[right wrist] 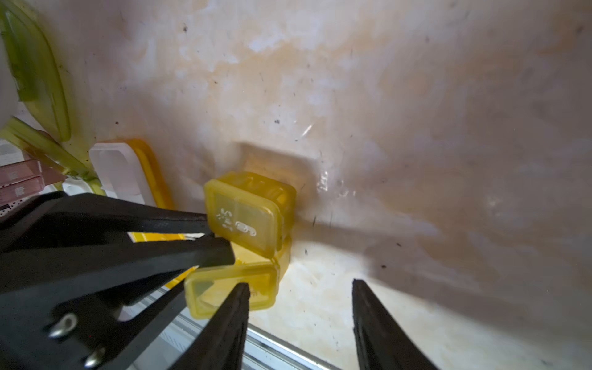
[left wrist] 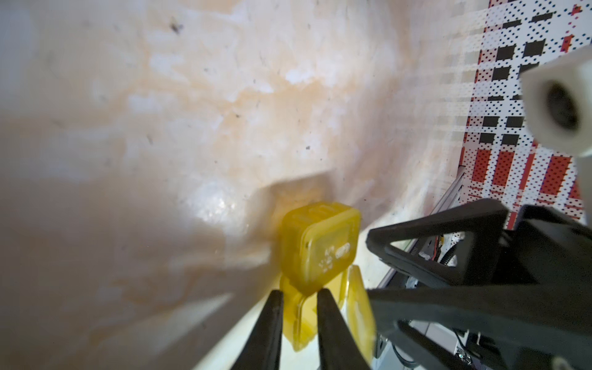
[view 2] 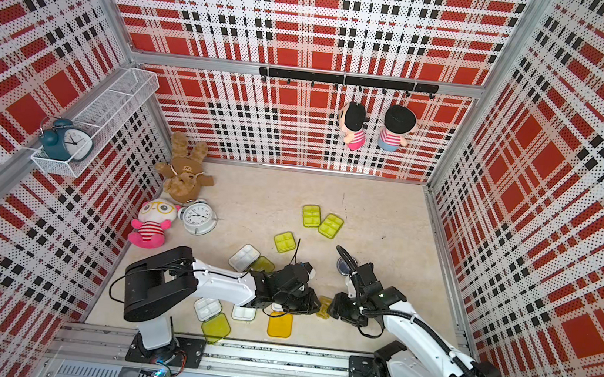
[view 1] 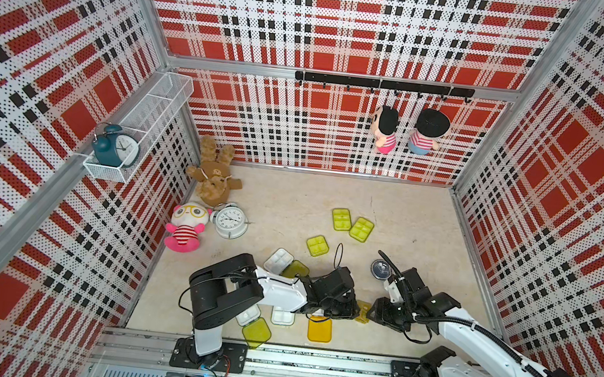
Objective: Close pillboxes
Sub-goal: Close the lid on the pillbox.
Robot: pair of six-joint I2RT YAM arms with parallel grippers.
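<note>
small amber pillbox [view 1: 363,311] stands at 5 o'clock on the surface [view 1: 291,203], one flap open, contents unclear. left hand [left wrist: 300,291] pinches its lower edge; right hand [right wrist: 301,283] spread, just beside it.

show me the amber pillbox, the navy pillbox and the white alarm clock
amber pillbox [right wrist: 246,214], right wrist view, on its printed face
navy pillbox [view 1: 380,270], a top view, centre of its lid
white alarm clock [view 1: 229,220], a top view, on its dial
</note>
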